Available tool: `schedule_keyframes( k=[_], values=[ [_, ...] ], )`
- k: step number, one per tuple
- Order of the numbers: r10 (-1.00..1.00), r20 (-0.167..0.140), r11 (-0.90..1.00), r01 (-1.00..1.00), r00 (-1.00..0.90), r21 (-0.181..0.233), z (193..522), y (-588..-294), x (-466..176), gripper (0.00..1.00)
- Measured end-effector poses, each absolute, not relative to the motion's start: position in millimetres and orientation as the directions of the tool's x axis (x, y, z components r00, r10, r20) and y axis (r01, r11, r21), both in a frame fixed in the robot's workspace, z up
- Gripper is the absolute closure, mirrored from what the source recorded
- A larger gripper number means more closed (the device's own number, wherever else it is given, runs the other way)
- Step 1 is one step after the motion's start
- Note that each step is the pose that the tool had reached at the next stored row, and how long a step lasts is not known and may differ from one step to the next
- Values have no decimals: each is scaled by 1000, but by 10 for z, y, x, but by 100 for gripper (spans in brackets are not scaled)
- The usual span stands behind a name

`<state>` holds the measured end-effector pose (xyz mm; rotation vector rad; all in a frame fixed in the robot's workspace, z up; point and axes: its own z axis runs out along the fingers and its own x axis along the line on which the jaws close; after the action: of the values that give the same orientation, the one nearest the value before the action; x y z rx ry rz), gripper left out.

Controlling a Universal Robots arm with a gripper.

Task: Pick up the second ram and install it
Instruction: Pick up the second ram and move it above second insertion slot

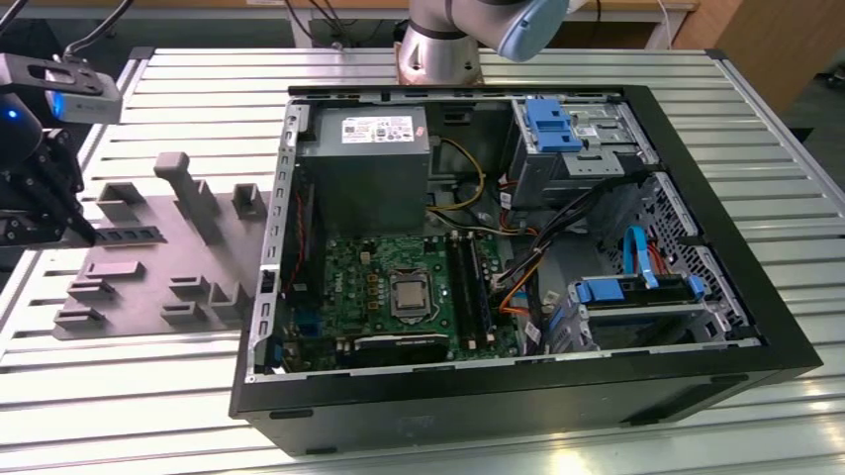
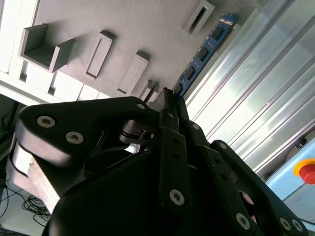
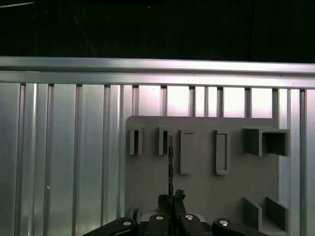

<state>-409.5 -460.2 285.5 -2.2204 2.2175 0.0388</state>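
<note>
Second ram (image 1: 130, 234) is held by the gripper above the grey fixture plate (image 1: 145, 272). It is at the side of the plate farthest from the computer case (image 1: 528, 401) and runs inward towards the case. In the second wrist view its blue board (image 2: 204, 49) shows a row of dark chips, with the far end close to one of the plate's raised slot blocks (image 2: 199, 14). In the first wrist view it appears edge-on as a thin dark line (image 3: 170, 162) crossing the plate (image 3: 197, 191) towards the row of slot blocks.

The gripper (image 1: 79, 234) is at the end of the ram that reaches the plate's edge on the exterior view's left. Its fingers (image 2: 170, 115) are drawn together on that end, one on each face of the board. The first wrist view shows their tips (image 3: 171, 197) on either side of the thin edge.

The plate lies flat on the ribbed metal desk (image 1: 158, 396), just beside the computer case and on the exterior view's left of it. The case lies on its side with the panel off. Inside it, from the plate side, are the green motherboard (image 1: 350, 272), two long black slots (image 1: 469, 287) and a tangle of coloured cables (image 1: 521, 287). A grey power supply (image 1: 363, 168) sits behind the motherboard. The arm's base (image 1: 442, 49) stands on the desk behind the case.
</note>
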Motion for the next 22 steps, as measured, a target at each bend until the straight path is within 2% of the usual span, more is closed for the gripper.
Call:
schedule_keyframes(
  k=[22],
  values=[
    [-1000,-20,1,-1000,-1,15,3240,-4602,-4095,86]
  ],
)
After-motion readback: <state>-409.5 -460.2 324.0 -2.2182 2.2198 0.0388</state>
